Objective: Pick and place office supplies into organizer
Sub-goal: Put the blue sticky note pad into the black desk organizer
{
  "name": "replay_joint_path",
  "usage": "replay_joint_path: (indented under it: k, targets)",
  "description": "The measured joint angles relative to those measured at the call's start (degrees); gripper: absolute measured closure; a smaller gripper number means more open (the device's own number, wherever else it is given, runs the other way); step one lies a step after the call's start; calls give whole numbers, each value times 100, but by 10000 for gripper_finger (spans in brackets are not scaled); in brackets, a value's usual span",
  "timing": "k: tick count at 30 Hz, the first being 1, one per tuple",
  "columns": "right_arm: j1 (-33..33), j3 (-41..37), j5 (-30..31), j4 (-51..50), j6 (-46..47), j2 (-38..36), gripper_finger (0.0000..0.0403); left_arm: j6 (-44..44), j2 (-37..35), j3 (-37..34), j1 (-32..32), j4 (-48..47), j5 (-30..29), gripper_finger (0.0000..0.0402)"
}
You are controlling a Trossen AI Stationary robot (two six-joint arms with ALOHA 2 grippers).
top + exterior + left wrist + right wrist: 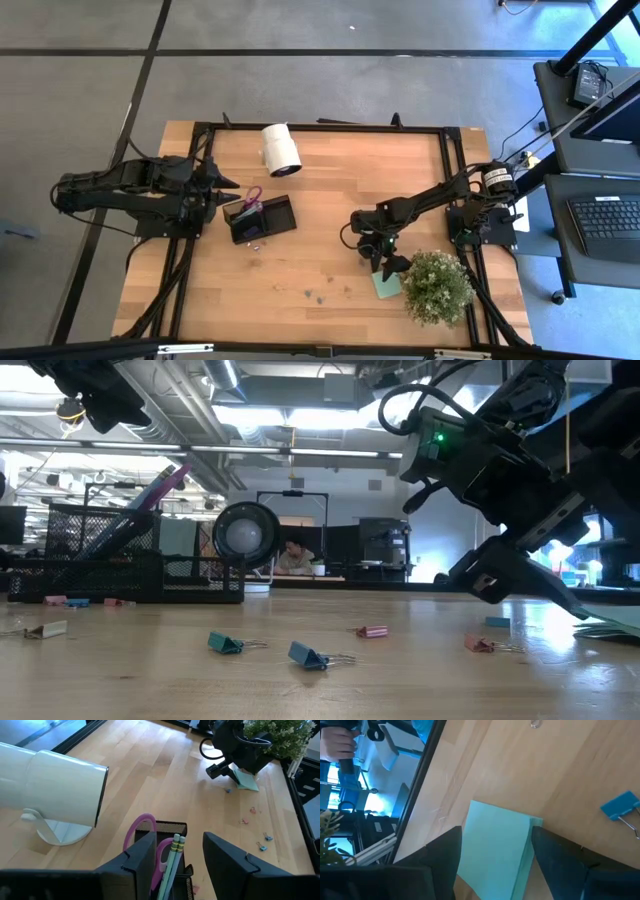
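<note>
Low view: two blue clips (pixel 225 644), two pink clips (pixel 372 631).

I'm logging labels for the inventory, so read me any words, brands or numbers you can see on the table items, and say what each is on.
No readable text in any view.
The sticky-note pad, white roll, organizer and binder clips show no print.
Background room signage: too blurred to read.

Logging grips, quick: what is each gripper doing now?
Left gripper: open, empty, above the organizer.
Right gripper: open, straddling the sticky-note pad, not closed on it.
</note>
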Motion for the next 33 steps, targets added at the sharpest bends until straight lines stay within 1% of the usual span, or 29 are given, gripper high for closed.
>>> replay_joint_path:
  k: [3, 5, 7, 9, 11, 16, 20, 23, 25, 27, 31, 33]
  targets:
    - [0, 0, -2, 0, 4, 0, 160, -15, -1, 0, 0, 38, 2, 245]
    - [-2, 0, 0, 0, 6, 0, 160, -97, 26, -15, -13, 341, 70, 245]
    - [-2, 0, 0, 0, 6, 0, 160, 42, 114, -126, -60, 1002, 418, 245]
    - [-2, 0, 0, 0, 6, 0, 160, 383, 310, -241, -147, 1622, 867, 245]
    - [-2, 0, 38, 2, 6, 0, 160, 756, 627, -329, -268, 2246, 990, 245]
    - [-2, 2, 42, 4, 8, -2, 160, 1591, 1669, -448, -611, 3183, 966, 245]
    - [-2, 2, 44, 4, 118, -2, 160, 2291, 2614, -466, -1046, 4033, 978, 245]
    - [-2, 2, 46, 2, 159, -2, 160, 2620, 3261, -461, -1397, 4863, 963, 246]
    - [-2, 2, 46, 2, 161, -2, 160, 2865, 3674, -460, -1634, 5519, 836, 249]
    - [-4, 2, 48, 2, 161, -2, 160, 3173, 4068, -392, -1861, 5982, 586, 254]
    - [-4, 2, 50, 16, 289, -2, 160, 3590, 4893, 10, -2237, 6265, -189, 267]
    - [-4, 2, 52, 17, 388, -2, 160, 3697, 5304, 315, -2351, 6284, -451, 273]
